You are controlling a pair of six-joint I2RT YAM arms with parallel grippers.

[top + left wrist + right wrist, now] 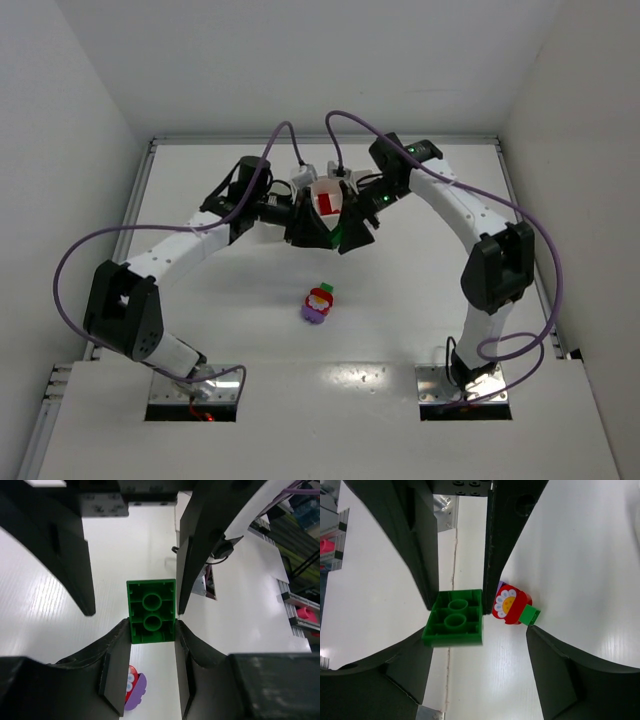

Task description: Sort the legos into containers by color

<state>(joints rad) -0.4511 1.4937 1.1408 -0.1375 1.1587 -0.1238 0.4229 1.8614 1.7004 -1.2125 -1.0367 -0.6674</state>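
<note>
**Beyond the clump [318, 303]: green brick [151, 611] in my left gripper [152, 630]**

Past the clump, above the table [430, 290], my two grippers meet nose to nose. My left gripper is closed narrow on the green brick, one of its fingers [115, 680] flat on each side wall, and holds it off the table. My right gripper [479, 635] stands wide and holds nothing. The brick sits just beside one of its fingers and well apart from the other.

Farther from the clump, a bit of the white tray [320, 190] shows between my grippers in the top view, with red bricks [328, 205] in it. My arms hide the rest of it. I cannot tell which compartment that is, or what the others hold.

The green brick is glossy hard plastic and rectangular. Its hollow underside faces both wrist cameras, with two round tubes in a row and thin ribs along the walls.

The clump lies on the table. It has a rounded red piece [509, 602] printed with a white daisy with a yellow centre. A small green cube [530, 615] is stuck at its side, and a purple piece [137, 695] with a scalloped edge lies against it.

The table is white, with fine parallel ribbing in the wrist views. My fingers are matte black, broad and curved.
</note>
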